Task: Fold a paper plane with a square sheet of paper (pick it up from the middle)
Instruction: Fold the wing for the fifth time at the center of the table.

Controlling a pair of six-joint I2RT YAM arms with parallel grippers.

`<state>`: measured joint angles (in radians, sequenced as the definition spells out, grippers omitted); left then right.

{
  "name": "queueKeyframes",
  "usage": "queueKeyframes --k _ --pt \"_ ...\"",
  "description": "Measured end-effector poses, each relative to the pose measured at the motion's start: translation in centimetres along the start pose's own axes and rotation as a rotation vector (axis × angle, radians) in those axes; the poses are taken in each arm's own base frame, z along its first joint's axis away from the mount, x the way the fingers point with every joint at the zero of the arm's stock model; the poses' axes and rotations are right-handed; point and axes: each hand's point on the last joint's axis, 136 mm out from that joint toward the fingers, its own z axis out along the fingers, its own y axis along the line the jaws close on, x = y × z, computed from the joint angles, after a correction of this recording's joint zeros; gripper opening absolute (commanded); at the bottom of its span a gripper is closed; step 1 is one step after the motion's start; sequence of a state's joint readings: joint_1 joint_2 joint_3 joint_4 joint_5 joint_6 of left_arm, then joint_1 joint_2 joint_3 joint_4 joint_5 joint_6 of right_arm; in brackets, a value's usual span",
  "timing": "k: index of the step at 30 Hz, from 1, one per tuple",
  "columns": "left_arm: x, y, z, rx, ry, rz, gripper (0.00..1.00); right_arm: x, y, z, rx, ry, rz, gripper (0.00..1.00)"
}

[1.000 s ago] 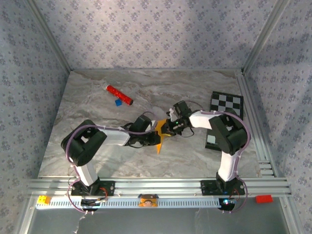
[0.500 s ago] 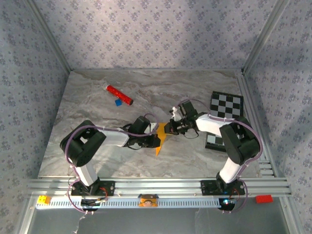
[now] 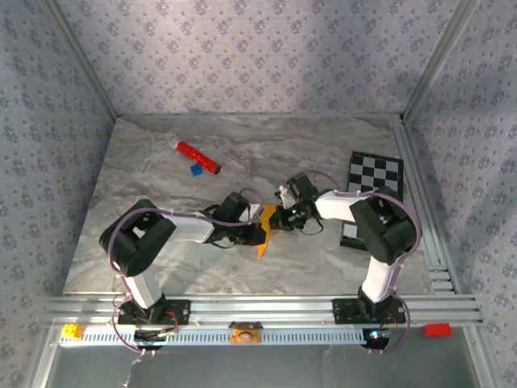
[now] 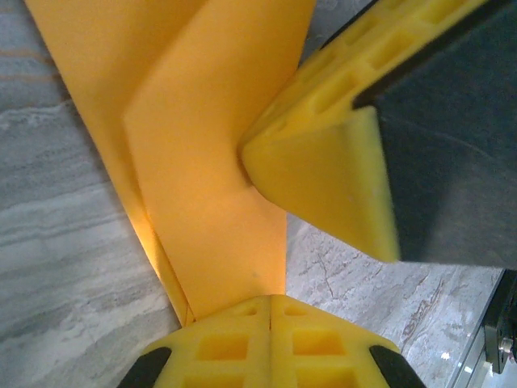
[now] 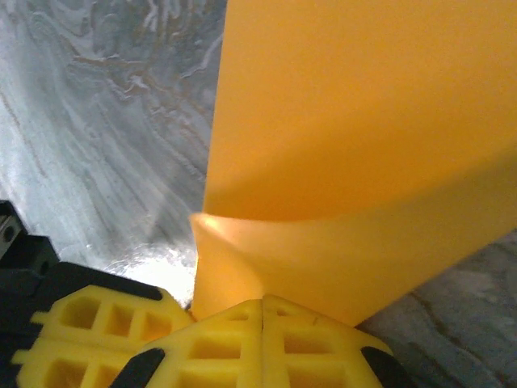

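With your left gripper (image 4: 271,311) and right gripper (image 5: 262,311) both clamped on the creased square sheet of paper (image 3: 262,242) near the middle of the table (image 3: 145,178), hold one side steady and fold the other slowly, without tearing it.

I see the square sheet of paper (image 4: 194,162) as plain orange-yellow, glowing brighter along one crease. The table (image 3: 161,178) is grey marble with pale veins. The cylinder (image 3: 198,158) is red; the small block (image 3: 195,170) seems blue. The board (image 3: 376,172) is black-and-white checkered. The walls (image 3: 258,56) carry a lilac flower print. The left gripper (image 4: 271,307) has yellow pads (image 4: 226,347).
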<state>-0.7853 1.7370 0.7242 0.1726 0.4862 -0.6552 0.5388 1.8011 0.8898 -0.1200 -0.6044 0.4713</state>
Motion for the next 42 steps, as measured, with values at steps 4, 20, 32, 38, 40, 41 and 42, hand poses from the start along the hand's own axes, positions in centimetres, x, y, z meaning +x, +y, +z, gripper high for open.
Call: queueKeyframes --k 4,20,32,38,40,41,42 --pt "0.0 0.0 0.0 0.0 0.0 0.0 0.0 -0.5 -0.4 -0.2 0.013 -0.013 0.022 0.07" --pt "0.0 0.0 0.0 0.003 -0.004 0.003 0.0 -4.3 -3.3 -1.8 0.0 -0.083 0.169 0.08" --pt "0.0 0.0 0.0 0.004 -0.006 -0.004 0.0 -7.8 -5.4 -3.1 0.021 -0.149 0.225 0.09" --pt "0.0 0.0 0.0 0.004 -0.006 -0.008 0.0 -9.3 -6.5 -4.0 0.067 -0.197 0.233 0.11" --pt "0.0 0.0 0.0 0.005 -0.007 -0.011 0.0 -9.5 -6.7 -4.5 0.08 -0.216 0.232 0.11" --pt "0.0 0.0 0.0 0.005 -0.007 -0.013 0.0 -9.6 -6.6 -4.9 0.082 -0.226 0.227 0.12" --pt "0.0 0.0 0.0 0.005 -0.007 -0.014 0.0 -9.7 -6.3 -5.4 0.081 -0.237 0.217 0.12"
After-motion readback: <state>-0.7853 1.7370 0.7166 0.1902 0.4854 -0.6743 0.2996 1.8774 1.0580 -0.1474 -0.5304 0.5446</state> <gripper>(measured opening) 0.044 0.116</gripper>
